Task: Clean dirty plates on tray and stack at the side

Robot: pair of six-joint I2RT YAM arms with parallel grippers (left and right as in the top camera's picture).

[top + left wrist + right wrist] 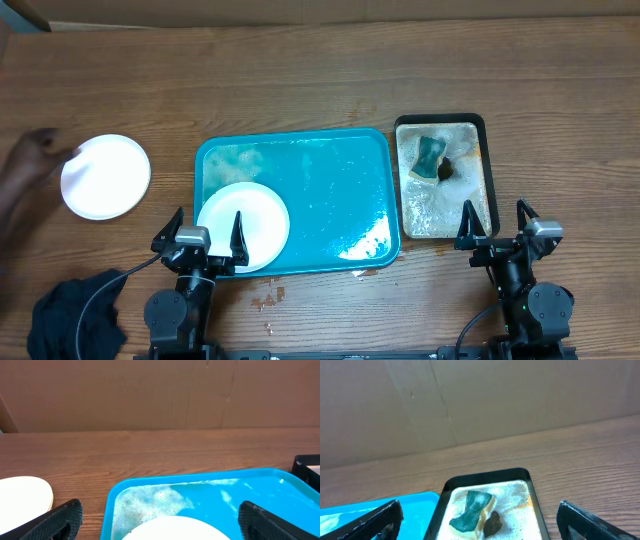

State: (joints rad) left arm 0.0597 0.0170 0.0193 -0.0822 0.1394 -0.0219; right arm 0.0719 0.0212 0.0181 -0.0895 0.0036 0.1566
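The teal-blue tray (330, 165) lies mid-table, wet and foamy, and shows in the left wrist view (210, 495). One white plate (243, 226) lies in its near-left corner, its far edge in the left wrist view (175, 529). Another white plate (105, 176) lies on the table at the far left, its edge in the left wrist view (22, 492). My left gripper (208, 240) is open just in front of the tray plate, holding nothing. My right gripper (497, 232) is open and empty at the near end of the black tray. No yellow-green plate is visible.
A black tray (482, 125) of foamy water holds a green sponge (430, 157) and a dark brown lump (492, 522). A person's hand (22, 170) is at the left plate. A dark cloth (75, 315) lies near left. Brown drips (268, 296) mark the table.
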